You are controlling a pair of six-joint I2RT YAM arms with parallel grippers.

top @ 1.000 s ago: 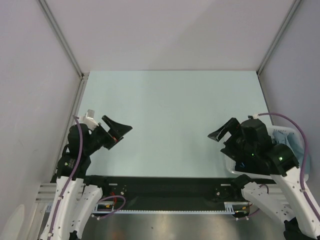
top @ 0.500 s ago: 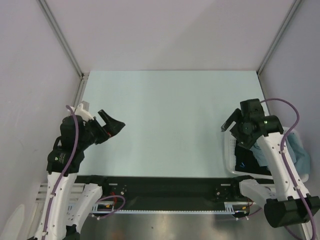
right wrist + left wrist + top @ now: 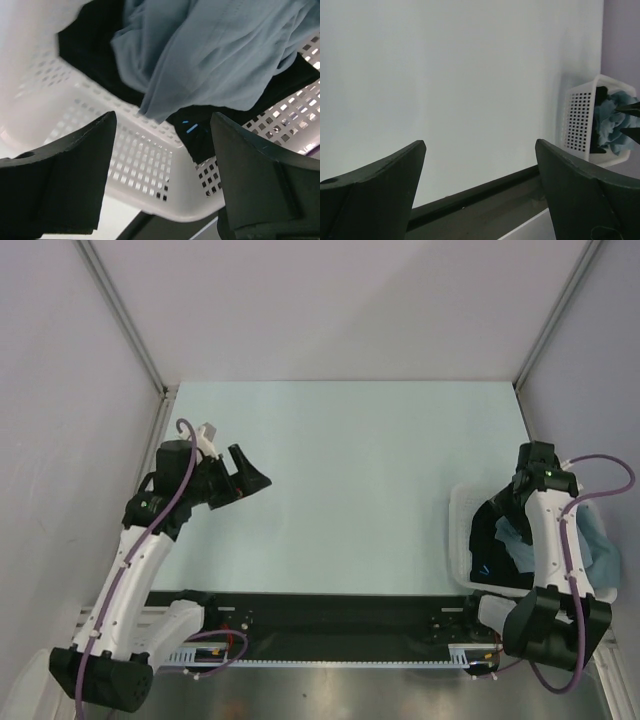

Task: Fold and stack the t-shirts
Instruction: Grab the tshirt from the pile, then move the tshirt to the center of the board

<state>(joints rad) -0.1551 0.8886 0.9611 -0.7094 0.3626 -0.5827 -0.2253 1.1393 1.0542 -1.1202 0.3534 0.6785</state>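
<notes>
A white plastic lattice basket (image 3: 455, 530) is seen at the right side of the pale table (image 3: 350, 440), close to its near edge, and the 2 t-shirts are both contained in it, crumpled and unfolded. The slate grey-blue t-shirt (image 3: 215, 50) is heaped on top, with 1 fold hanging down toward the perforated basket wall. The black t-shirt (image 3: 95, 50) is bunched beneath and beside it, and a small blue mark is visible on its cloth. The right gripper (image 3: 162, 120) is held just above the basket and pointed down at the 2 shirts. Its 2 fingers are spread wide, nothing is held between them, and no contact with the cloth can be made out. The left gripper (image 3: 252, 478) is held above the left part of the table, well apart from the basket. Its fingers are likewise spread wide and nothing is gripped. In the left wrist view the basket is seen across the table, with blue and black cloth showing above its rim and the dark tips of the right gripper just beside the blue cloth.
</notes>
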